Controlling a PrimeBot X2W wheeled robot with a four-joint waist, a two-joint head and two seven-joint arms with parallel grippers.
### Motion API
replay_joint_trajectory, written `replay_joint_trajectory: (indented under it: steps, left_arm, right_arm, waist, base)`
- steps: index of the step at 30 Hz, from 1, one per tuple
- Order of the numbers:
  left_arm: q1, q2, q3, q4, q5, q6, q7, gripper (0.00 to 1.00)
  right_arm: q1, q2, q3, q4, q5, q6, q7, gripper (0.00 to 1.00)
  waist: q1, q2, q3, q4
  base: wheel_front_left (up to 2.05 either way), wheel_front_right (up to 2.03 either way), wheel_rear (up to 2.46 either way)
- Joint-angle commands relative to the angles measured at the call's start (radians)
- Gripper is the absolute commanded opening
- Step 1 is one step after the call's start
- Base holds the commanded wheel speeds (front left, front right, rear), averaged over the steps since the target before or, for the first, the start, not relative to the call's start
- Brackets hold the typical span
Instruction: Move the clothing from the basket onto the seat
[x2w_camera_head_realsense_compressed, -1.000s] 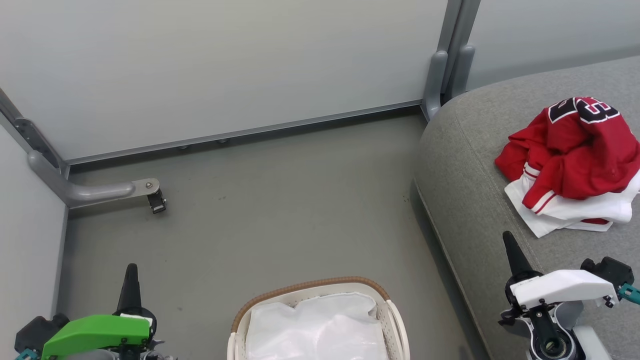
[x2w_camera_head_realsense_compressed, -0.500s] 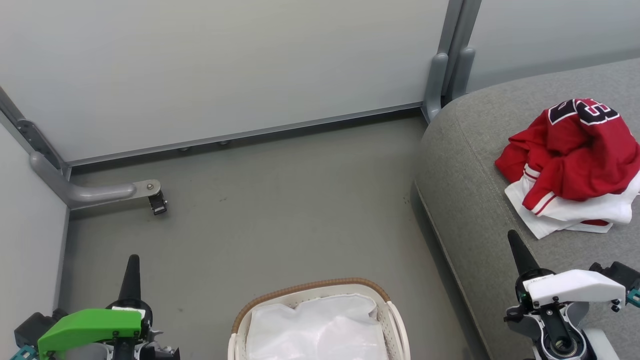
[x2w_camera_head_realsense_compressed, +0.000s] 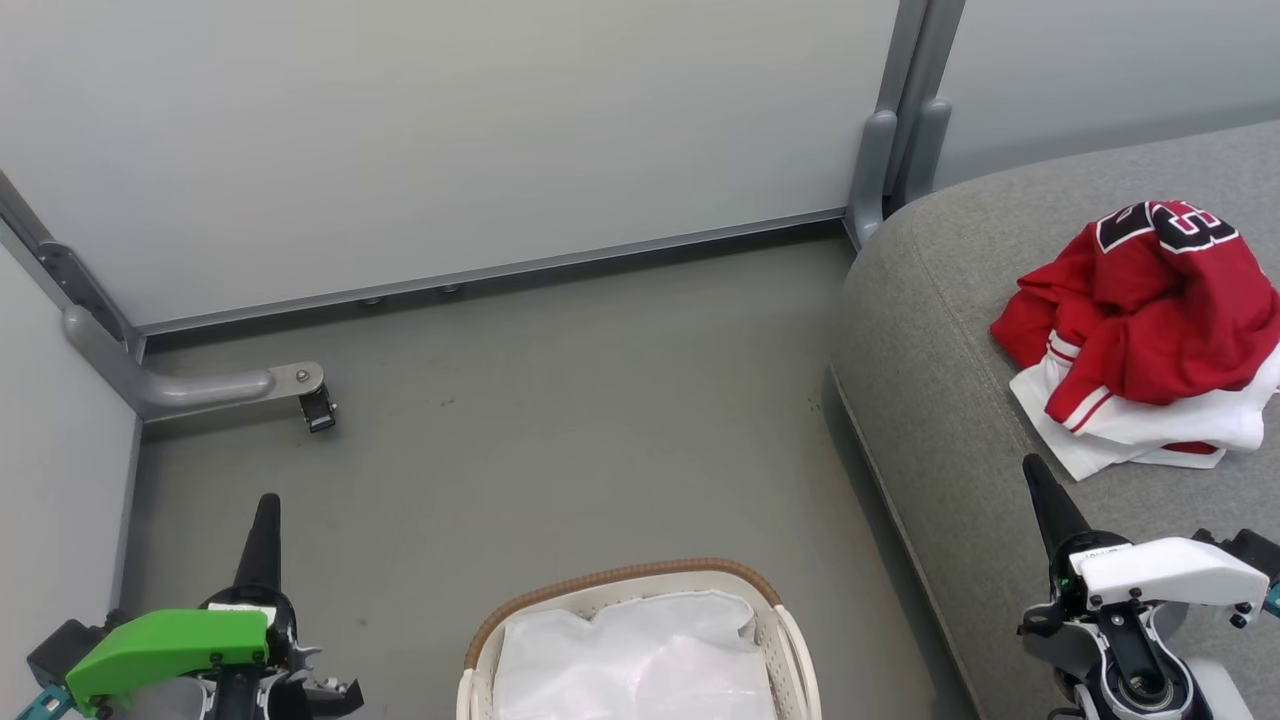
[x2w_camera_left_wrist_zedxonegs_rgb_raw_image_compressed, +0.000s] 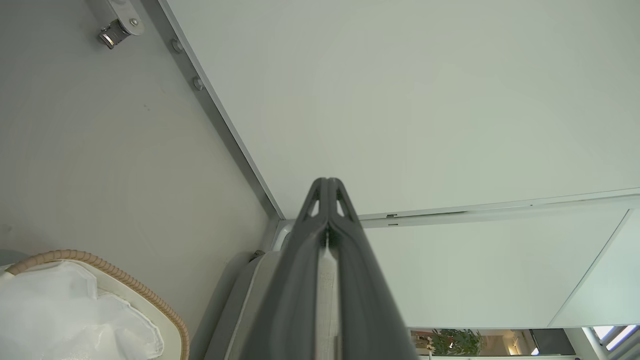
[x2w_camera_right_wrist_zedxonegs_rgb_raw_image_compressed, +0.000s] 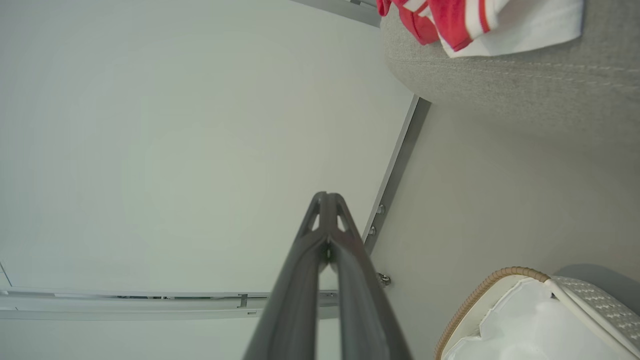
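Wall (x2w_camera_head_realsense_compressed: 450, 130): pale grey panels across the back, joined by a grey post at the seat's far corner.
Floor (x2w_camera_head_realsense_compressed: 560, 400): dull grey, between the wall, the seat and my arms.
Seat (x2w_camera_head_realsense_compressed: 950, 330): a big grey cushion on my right with a rounded edge and a stitched seam.
Basket (x2w_camera_head_realsense_compressed: 620, 575): white with a brown woven rim, on the floor between my two arms. Inside I see its white lining (x2w_camera_head_realsense_compressed: 630, 660).
Clothing (x2w_camera_head_realsense_compressed: 1150, 320): a crumpled red heap on the seat, well apart from the basket. The black number faces up and white fabric sticks out underneath.
My right gripper (x2w_camera_head_realsense_compressed: 1032, 465): fingers pressed together, holding nothing. It is over the seat's near edge, close to the white fabric but not touching it.
My left gripper (x2w_camera_head_realsense_compressed: 267, 505): fingers pressed together, holding nothing, over the floor to the left of the basket.
Caster (x2w_camera_head_realsense_compressed: 318, 408): small and black, on a metal bracket near the left wall.
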Motion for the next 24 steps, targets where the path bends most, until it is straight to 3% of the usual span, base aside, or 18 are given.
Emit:
replay_joint_trajectory:
  steps: [1,24]
  left_arm:
    - [-0.023,0.009,0.003,-0.008,-0.025,-0.004,0.008,0.0]
    - [-0.038,0.009,0.005,-0.026,-0.185,-0.011,0.051,0.0]
  right_arm:
    - [0.011,-0.006,-0.006,-0.011,0.024,0.0,0.006,0.0]
    - [0.022,-0.006,-0.035,-0.036,0.192,0.0,0.05,0.0]
  waist:
    - [0.0,0.0018,-0.001,0.0]
    - [0.0,0.0023,-0.01,0.003]
  base:
    - [0.0,0.0,0.0]
    - [0.0,0.0,0.0]
